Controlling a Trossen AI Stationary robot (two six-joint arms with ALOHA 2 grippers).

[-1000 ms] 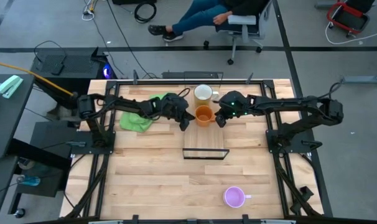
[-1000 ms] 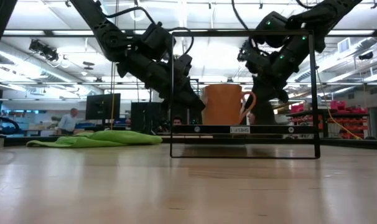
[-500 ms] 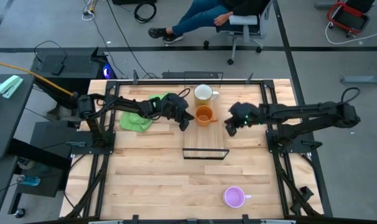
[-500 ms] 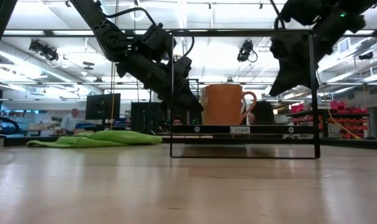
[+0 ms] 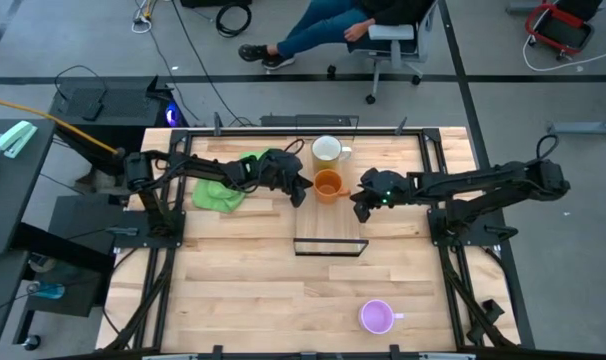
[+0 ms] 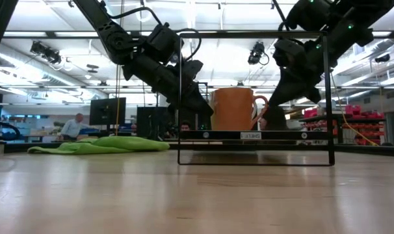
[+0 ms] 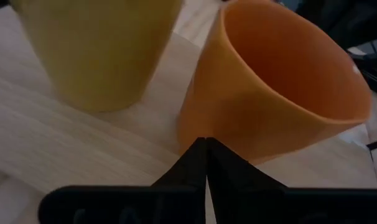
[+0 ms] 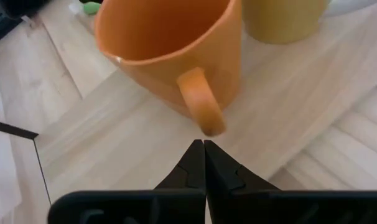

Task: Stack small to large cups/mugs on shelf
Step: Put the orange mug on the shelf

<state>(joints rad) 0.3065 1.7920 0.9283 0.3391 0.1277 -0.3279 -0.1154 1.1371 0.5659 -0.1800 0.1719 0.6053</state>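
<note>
The orange mug (image 5: 328,185) stands upright on the light-wood shelf (image 5: 330,222), its handle (image 8: 201,106) toward the table's right. The yellow mug (image 5: 327,150) stands just beyond it on the shelf's far end. The purple mug (image 5: 375,317) stands on the tabletop near the front right. My left gripper (image 5: 301,193) is shut, its tips at the orange mug's left wall (image 7: 238,124). My right gripper (image 5: 360,207) is shut and empty, its tips (image 8: 204,144) just short of the handle. My left gripper's shut fingertips (image 7: 204,142) come level from the table's left and stand at the orange mug's wall, opposite the handle. I cannot tell whether they touch it. The mug stands upright on the shelf.
The shelf's thin black frame (image 6: 255,162) stands upright at its near end. A green cloth (image 5: 228,185) lies at the far left under my left arm. A person sits on a chair (image 5: 383,35) beyond the far edge.
My right gripper has drawn back from the orange mug's handle toward the table's right and near edges, rising a little, then has come partway back toward the handle. The orange mug has stayed in place.
</note>
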